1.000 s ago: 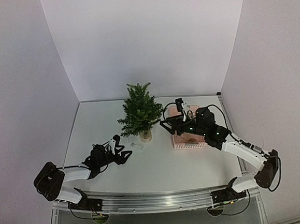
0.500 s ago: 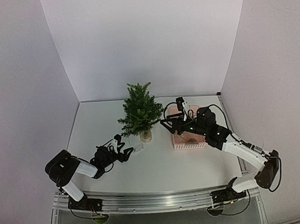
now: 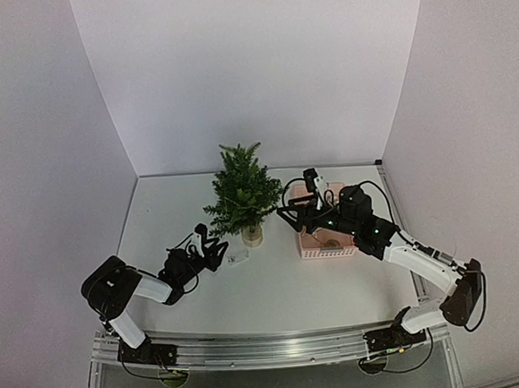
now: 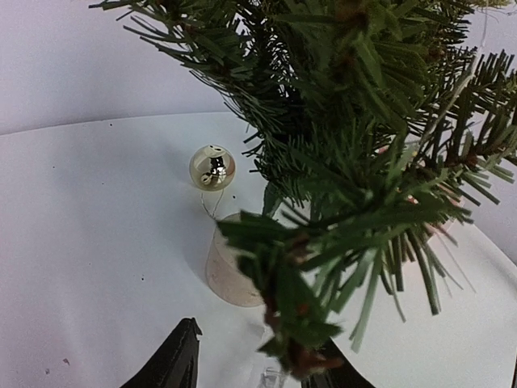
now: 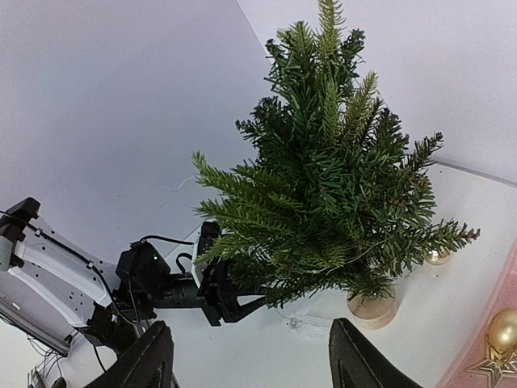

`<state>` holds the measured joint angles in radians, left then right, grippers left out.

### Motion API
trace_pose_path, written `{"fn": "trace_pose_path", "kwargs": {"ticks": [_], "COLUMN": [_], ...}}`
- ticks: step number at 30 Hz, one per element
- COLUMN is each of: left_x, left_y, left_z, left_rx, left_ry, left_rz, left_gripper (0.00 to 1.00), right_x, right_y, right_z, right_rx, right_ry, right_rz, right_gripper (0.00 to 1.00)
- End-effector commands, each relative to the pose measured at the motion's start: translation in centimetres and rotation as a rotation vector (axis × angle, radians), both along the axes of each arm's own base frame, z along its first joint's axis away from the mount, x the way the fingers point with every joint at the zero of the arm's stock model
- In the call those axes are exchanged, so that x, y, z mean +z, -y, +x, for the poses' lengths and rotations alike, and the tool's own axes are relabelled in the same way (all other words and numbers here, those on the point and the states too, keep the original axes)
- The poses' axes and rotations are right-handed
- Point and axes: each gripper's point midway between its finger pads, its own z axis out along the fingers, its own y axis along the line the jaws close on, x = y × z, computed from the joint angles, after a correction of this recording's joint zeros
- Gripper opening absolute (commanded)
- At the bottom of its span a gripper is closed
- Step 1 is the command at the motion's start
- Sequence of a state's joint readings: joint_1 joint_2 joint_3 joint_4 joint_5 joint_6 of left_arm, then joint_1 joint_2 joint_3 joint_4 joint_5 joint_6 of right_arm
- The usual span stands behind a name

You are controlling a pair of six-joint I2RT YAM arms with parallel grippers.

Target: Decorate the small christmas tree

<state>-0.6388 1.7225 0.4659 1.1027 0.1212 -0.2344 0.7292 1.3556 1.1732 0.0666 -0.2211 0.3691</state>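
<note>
The small christmas tree (image 3: 242,198) stands where it stood a second ago, at the middle of the tabletop (image 3: 276,287) toward the back wall. The left arm has pushed forward since then, and its left fingers (image 4: 182,360) now sit low, just beside the lowest branches. They have drawn closer together. A small clear piece (image 4: 271,377) shows between their tips, but whether they grasp it cannot be told. The right arm has not shifted.

The tree is upright, its long axis vertical and its tip pointing straight up, on a pale round base (image 4: 230,271). A gold ball (image 4: 212,167) with a thin thread lies on the tabletop just behind the base.

To the tree's right is the pink basket (image 3: 327,247). The right wrist view shows another gold ball (image 5: 502,329) and a gold star (image 5: 485,365) inside it. The right fingers (image 5: 153,360) hover over the basket, released and spread wide, with nothing between them, facing the tree.
</note>
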Motion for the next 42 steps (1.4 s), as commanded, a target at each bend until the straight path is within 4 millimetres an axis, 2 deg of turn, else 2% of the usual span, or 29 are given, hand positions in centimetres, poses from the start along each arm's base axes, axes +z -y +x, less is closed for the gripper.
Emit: {"fn": "trace_pose_path", "kwargs": {"ticks": [1,8,14,18,22,24,27,30,32,37,40,42], "left_x": [0.8,0.8,0.2,0.6,2.2,3.5,5.0,6.0,6.5,7.7,7.9,8.3], "left_y": [0.6,1.2,0.9,0.9,1.4,1.8,2.7,3.1,3.2,3.6,3.8,3.8], "left_z": [0.8,0.7,0.6,0.3,-0.4,-0.9,-2.1,-2.9,-3.2,-3.8,-3.9,-3.9], "left_rx": [-0.002,-0.031,-0.017,-0.021,-0.062,-0.093,-0.169,-0.208,-0.222,-0.263,-0.272,-0.274], "left_ry": [0.027,0.016,-0.014,-0.037,-0.080,-0.109,-0.164,-0.223,-0.235,-0.250,-0.281,-0.281], "left_rz": [-0.013,-0.012,-0.008,-0.037,-0.108,-0.153,-0.220,-0.275,-0.280,-0.288,-0.304,-0.309], "left_gripper": [0.39,0.26,0.01,0.00,0.00,0.00,0.00,0.00,0.00,0.00,0.00,0.00], "right_x": [2.7,2.6,2.9,3.2,3.1,2.2,-0.3,-3.8,-6.2,-11.1,-13.5,-14.3], "right_y": [0.1,0.4,0.5,0.7,0.8,0.7,1.0,2.2,2.2,-1.4,-3.7,-5.3], "right_z": [-0.1,-0.1,0.1,0.0,0.2,0.1,-0.7,-0.7,-0.4,-1.0,-2.1,-2.9], "right_rx": [-0.002,-0.017,-0.027,-0.030,-0.043,-0.032,-0.012,-0.048,-0.042,0.078,0.095,0.100], "right_ry": [0.070,0.067,0.072,0.077,0.067,0.049,0.036,0.058,0.079,0.115,0.255,0.353], "right_rz": [0.040,0.040,0.043,0.049,0.043,0.027,-0.020,-0.108,-0.181,-0.311,-0.397,-0.389], "right_gripper": [0.64,0.64,0.65,0.65,0.66,0.65,0.66,0.69,0.69,0.70,0.70,0.71]}}
